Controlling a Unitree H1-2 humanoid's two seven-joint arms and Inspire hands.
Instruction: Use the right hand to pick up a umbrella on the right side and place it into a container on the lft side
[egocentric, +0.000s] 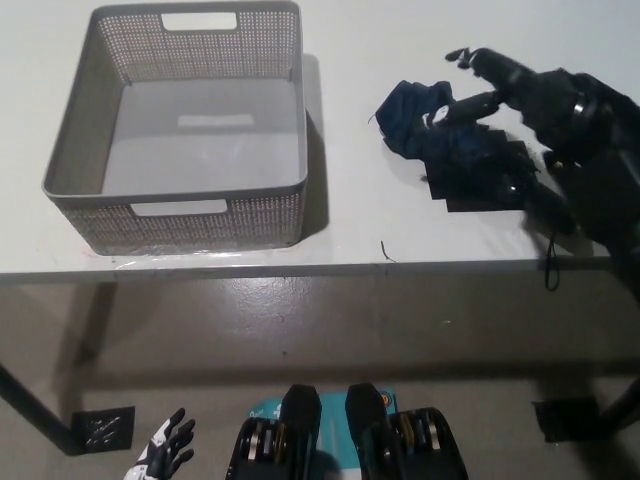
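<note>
The black right robot hand (500, 88) reaches forward, fingers spread; the white left robot hand (165, 458) hangs low.

White bench (350, 225) carries two items: grey perforated basket (95, 135) at 10 o'clock, folded navy umbrella (470, 160) at 2 o'clock, well apart.
</note>
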